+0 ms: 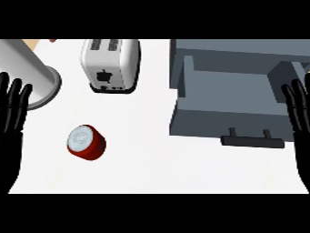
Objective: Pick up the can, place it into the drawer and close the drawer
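A short red can [85, 143] with a silver lid stands upright on the white counter, left of centre. To its right a grey drawer [234, 120] is pulled open out of its grey cabinet, with a dark handle [251, 140] at its front. My left hand [2, 123] rests open at the left edge, fingers up, a short way left of the can. My right hand [309, 120] rests open at the right edge, beside the drawer's right wall. Neither hand touches anything.
A white toaster [110, 64] stands at the back, above the can. A large silver cylinder [23, 73] on a round base occupies the back left corner. The grey cabinet [251, 52] fills the back right.
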`<state>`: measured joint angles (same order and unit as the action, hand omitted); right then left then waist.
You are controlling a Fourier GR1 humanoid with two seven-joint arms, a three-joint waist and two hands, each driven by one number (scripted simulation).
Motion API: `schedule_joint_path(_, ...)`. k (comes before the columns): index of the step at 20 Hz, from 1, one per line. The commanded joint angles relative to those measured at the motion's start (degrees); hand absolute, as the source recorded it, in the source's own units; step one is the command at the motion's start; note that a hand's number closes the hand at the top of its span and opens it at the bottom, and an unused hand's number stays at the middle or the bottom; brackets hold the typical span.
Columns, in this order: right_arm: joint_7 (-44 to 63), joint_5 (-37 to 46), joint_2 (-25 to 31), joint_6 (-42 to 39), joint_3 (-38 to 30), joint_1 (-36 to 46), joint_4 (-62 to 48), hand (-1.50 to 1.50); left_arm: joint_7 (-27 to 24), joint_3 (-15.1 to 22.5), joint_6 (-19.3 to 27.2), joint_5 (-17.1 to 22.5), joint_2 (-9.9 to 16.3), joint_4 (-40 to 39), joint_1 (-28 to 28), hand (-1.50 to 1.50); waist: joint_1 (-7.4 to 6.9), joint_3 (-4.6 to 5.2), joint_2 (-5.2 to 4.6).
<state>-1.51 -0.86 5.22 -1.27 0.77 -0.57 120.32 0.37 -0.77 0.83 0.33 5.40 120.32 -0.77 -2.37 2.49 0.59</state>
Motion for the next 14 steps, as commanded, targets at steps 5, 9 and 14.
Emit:
schedule_joint_path(5,0.2,2.6,-0.8,2.5,-0.7,3.7,-2.8,-1.50,-3.0,7.2,-14.4,11.7,2.6,3.4,-0.7,-1.50,2.02,-2.44,-0.59)
schedule_joint_path(9,11.0,3.1,-0.2,4.2,-2.3,-2.4,-4.9,-1.50,11.1,7.6,-14.3,10.5,7.5,2.6,-8.2,-1.50,1.92,-2.53,-0.53)
schedule_joint_path(14,11.9,2.9,-1.2,3.7,-1.0,-5.5,-1.9,-1.50,14.9,4.7,-17.6,14.6,10.5,8.6,-11.9,-1.50,2.18,-2.50,-0.51)
